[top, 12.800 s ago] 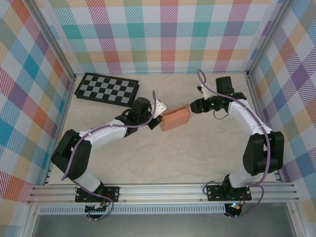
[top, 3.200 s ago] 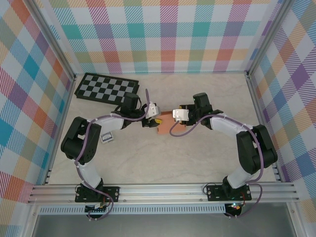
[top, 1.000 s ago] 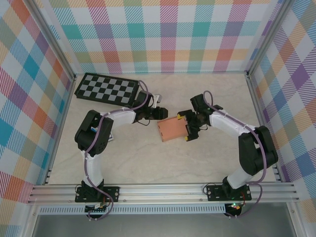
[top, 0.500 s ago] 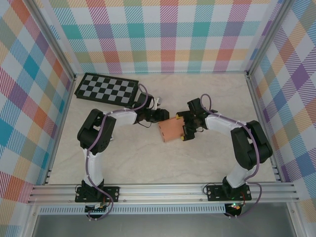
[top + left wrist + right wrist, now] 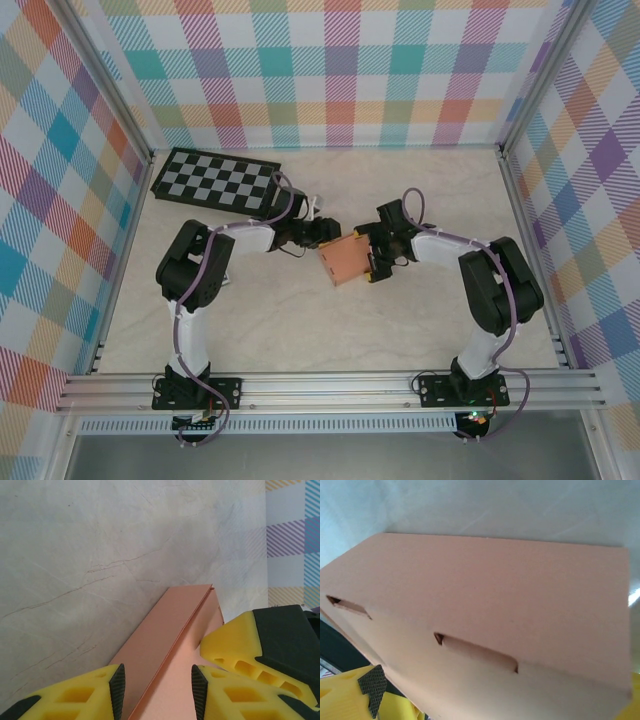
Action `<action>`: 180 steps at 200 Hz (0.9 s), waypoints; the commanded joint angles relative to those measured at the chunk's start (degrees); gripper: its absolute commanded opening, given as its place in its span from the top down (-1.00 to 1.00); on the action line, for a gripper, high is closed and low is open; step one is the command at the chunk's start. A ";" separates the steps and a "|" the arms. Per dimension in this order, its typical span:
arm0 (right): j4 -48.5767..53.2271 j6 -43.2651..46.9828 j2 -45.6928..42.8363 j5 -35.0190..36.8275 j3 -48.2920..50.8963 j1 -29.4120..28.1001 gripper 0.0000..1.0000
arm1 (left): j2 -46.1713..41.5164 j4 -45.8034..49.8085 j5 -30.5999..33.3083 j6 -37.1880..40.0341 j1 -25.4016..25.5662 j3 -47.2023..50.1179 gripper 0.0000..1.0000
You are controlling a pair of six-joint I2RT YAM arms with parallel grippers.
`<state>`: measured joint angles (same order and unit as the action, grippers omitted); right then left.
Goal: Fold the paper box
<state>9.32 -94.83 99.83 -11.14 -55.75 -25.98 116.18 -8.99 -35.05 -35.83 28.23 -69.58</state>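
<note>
Two grippers meet at the paper box, which lies mid-way across the table between them. The left gripper is part open at its left end, and the right gripper stands with jaws spread wide astride the other end. To close it well, I judge the left should hold steady while the right squeezes evenly along the slotted edge — gently, since thin card dents. Against a second ago, the right arm's elbow has swung inward and its fingers reach further over the box — which has barely shifted.
</note>
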 commanded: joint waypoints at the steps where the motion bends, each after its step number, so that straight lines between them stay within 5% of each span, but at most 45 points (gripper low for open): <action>1: -9.60 2.49 0.87 -0.36 0.65 -0.38 -1.00 | -2.82 0.51 -2.28 -1.77 0.34 1.51 0.17; 42: -22.17 4.38 4.63 -3.53 0.77 -0.43 -1.00 | -6.84 0.97 -1.66 -3.16 0.34 3.24 0.18; 136: -32.85 7.64 15.98 -9.56 -6.39 -0.66 -1.00 | -16.14 5.23 1.41 -2.75 0.05 5.37 0.18; 165: -27.27 10.98 14.89 -8.22 -7.66 -0.40 -0.99 | -19.72 9.70 6.26 0.35 -4.51 5.59 0.17; 180: -20.68 14.94 12.56 -7.92 -8.51 0.19 -1.00 | -20.78 20.62 12.78 7.69 -8.77 1.90 0.15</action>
<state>-16.64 -87.15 113.32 -21.30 -62.78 -26.04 99.66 -1.26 -30.70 -36.40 25.82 -64.62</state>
